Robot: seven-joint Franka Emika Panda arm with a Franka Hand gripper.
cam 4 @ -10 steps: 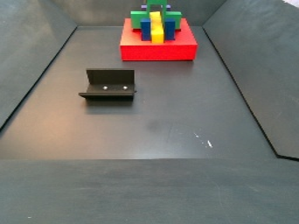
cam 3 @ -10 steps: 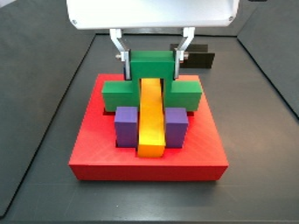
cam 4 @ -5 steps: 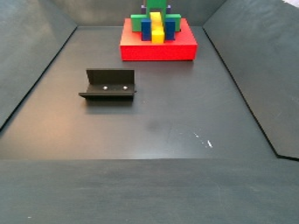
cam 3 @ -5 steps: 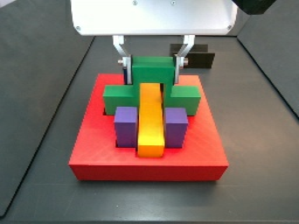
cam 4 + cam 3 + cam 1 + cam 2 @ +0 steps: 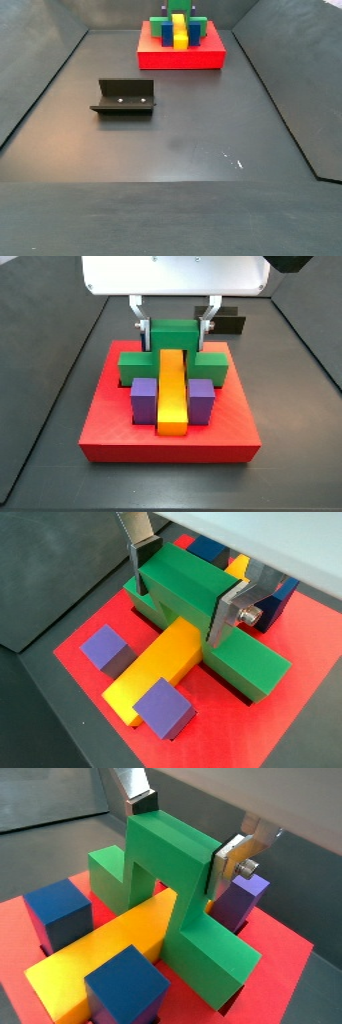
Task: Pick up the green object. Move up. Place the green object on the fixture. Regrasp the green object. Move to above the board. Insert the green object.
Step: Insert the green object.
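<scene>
gripper and green object slightly lower since prior frame. gripper (image 5: 171,326) clamps green object (image 5: 173,348) straddling yellow bar (image 5: 171,391) crosswise on board (image 5: 107,431); release pending.

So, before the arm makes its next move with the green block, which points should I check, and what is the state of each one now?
1. Claw fingers on both sides of the green object: ok.
2. Green object straddling the yellow bar, notch over it, in a wrist view: ok.
3. Green object fully down in the board: cannot tell.
4. Purple blocks and blue blocks upright beside the bar: ok.
5. Fixture empty, away from the board: ok.
6. Fingers free to open, nothing beside them: not ok, a block is close beside one.
</scene>
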